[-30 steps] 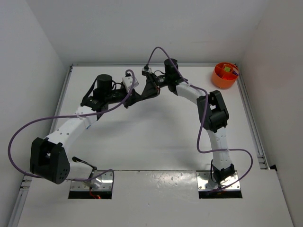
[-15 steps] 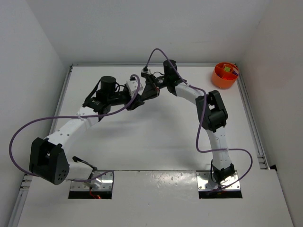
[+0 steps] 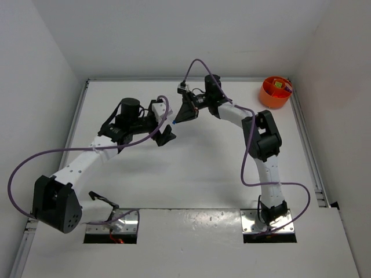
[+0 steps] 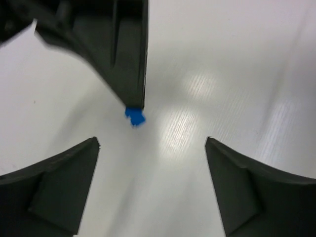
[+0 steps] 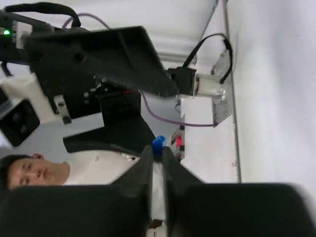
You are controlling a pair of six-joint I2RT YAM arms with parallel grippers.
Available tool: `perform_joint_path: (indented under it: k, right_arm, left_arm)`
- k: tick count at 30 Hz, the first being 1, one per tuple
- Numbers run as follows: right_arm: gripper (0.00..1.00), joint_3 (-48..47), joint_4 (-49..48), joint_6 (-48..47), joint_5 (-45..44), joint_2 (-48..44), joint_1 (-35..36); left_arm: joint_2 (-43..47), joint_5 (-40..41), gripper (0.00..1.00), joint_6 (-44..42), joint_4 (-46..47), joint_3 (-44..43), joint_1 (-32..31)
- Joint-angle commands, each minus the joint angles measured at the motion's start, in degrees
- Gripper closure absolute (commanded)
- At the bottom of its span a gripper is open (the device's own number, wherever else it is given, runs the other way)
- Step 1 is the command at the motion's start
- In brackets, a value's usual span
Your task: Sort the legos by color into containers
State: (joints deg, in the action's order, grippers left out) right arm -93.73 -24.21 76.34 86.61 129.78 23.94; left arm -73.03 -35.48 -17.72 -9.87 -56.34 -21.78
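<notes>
On the white bench (image 3: 197, 174) stand two arms. At its far right corner sits one orange container (image 3: 268, 99) with yellow and purple legos (image 3: 279, 86) inside, too small to count. Mid-bench, the left fingers (image 4: 54, 182) are spread wide and grasp nothing. The right fingers (image 5: 144, 173) are clenched on one blue lego (image 4: 134, 116), pinched at their very tips just ahead of the left pair's gap. Only the top view shows the container; only the right wrist view shows a person (image 5: 29, 170).

White table (image 3: 191, 174) boxed in by white walls (image 3: 174, 35), person's face (image 5: 30, 170) low-left in right wrist view.
</notes>
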Motion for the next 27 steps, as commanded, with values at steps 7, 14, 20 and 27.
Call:
perform_joint_path:
  k: [7, 14, 20, 27]
  right_arm:
    - [1.0, 3.03, 15.13, -18.92, -6.88, -11.99, -12.15]
    - [1.0, -3.46, 48.51, -45.01, -27.78, -18.59, -18.14]
    - [1.0, -10.93, 60.67, -58.74, -49.49, -19.48, -23.67]
    - [1.0, -20.25, 63.14, -66.66, -67.43, -15.17, -28.59]
  left_arm:
    - [0.1, 10.7, 0.0, 8.65, -6.91, -3.6, 2.0]
    - [-6.07, 7.89, 0.0, 12.0, -10.96, -9.58, 3.67]
    - [-8.26, 7.89, 0.0, 12.62, -10.44, -11.34, 3.67]
    - [-9.41, 13.33, 0.0, 16.39, -9.82, -12.48, 3.67]
